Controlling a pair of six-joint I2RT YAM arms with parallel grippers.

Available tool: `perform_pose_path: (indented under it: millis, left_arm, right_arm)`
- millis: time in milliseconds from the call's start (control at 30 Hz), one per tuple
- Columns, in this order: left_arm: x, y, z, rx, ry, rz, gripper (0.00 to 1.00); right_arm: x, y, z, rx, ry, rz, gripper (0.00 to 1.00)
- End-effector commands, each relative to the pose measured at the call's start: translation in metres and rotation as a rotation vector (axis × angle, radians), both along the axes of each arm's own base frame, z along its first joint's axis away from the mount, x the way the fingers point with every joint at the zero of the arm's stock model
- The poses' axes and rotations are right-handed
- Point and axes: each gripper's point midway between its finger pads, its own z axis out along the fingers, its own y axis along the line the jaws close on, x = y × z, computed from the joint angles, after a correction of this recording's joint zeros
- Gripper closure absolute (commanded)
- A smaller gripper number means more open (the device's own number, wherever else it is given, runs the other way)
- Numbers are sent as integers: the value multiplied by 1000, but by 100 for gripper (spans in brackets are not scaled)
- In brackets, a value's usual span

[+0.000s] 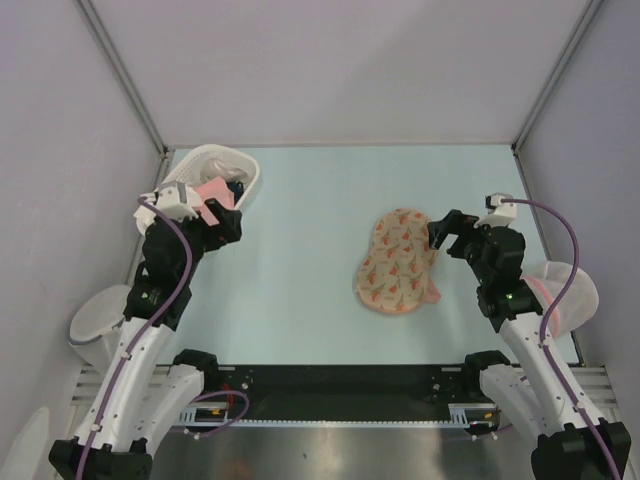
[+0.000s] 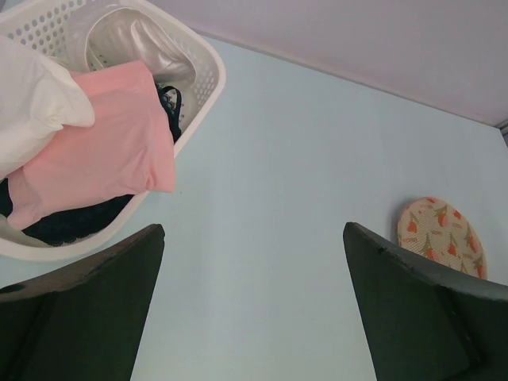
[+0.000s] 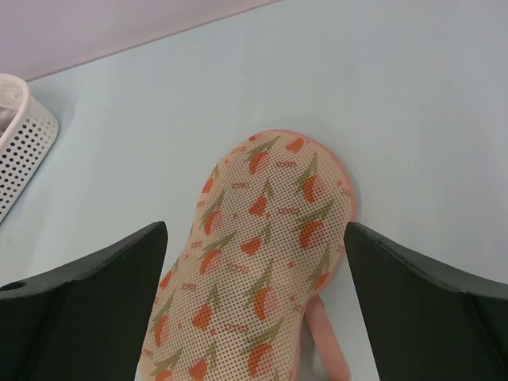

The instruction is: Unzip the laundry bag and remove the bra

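The laundry bag [image 1: 400,262] lies flat on the pale blue table, right of centre, a beige pouch with orange-red flowers. In the right wrist view the bag [image 3: 262,262] fills the space below my fingers, with a pink strap [image 3: 325,341] at its near end. My right gripper [image 1: 437,232] [image 3: 255,226] is open and hangs over the bag's right far end, not touching it. My left gripper [image 1: 225,225] [image 2: 252,230] is open and empty beside the basket. The bag's far tip [image 2: 440,236] shows in the left wrist view. The bra is not visible.
A white perforated basket [image 1: 250,175] [image 2: 208,75] stands at the back left, holding a pink cloth [image 2: 103,143], a white cloth [image 2: 36,103] and dark fabric [image 2: 71,226]. A white mesh dome with a pink rim [image 1: 565,290] sits at the right edge. Grey walls enclose the table.
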Motion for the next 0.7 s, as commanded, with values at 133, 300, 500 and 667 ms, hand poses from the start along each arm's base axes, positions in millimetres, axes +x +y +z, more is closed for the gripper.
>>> perform_pose_path:
  millis: [133,300,500,667]
  left_arm:
    - [-6,9,29,34,-90,31,0]
    - [-3,8,30,14,-119,31,0]
    - [9,-9,15,-4,-61,-28,1]
    - [16,-61,4,-26,-19,-169,2]
  right_arm:
    - [4,1,12,19,-31,-7,0]
    - [5,2,12,31,-22,-10,0]
    - [2,-2,1,52,53,-50,0]
    - [-13,1,-19,115,167,-60,0]
